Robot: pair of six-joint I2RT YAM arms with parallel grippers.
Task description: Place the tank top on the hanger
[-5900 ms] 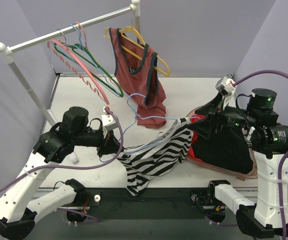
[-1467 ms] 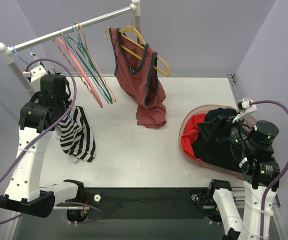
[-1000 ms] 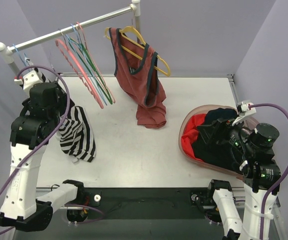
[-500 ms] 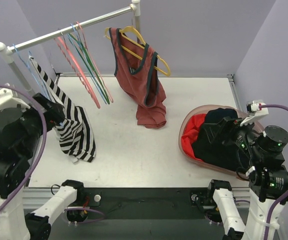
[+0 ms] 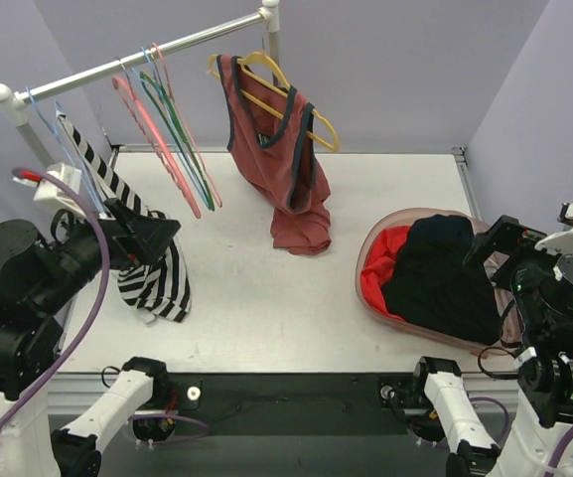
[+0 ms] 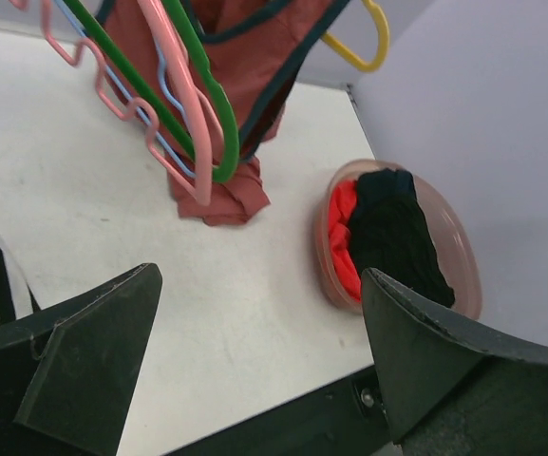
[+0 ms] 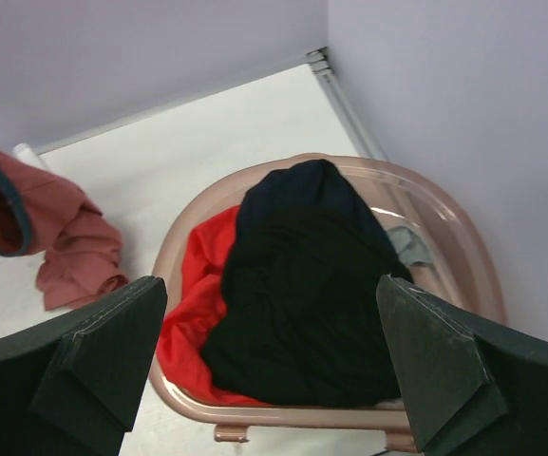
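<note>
From above, we see the black-and-white striped soft tank top [image 5: 157, 283] hanging on the thin light-blue wire hanger [image 5: 77, 161], at the left end of the metal clothes rail [image 5: 167, 47]. The left gripper [image 5: 152, 234] is just beside it, released.

In the left wrist view, its fingers stand wide apart and empty, and the stripes show at the left edge.

In the right wrist view, the right gripper [image 7: 272, 280] is spread wide above the pink plastic basket [image 7: 463, 247] with the plain black garment [image 7: 302, 285], grasping nothing.

Bright, even, diffuse light from above casts soft, faint shadows; all three views look fairly sharp.
</note>
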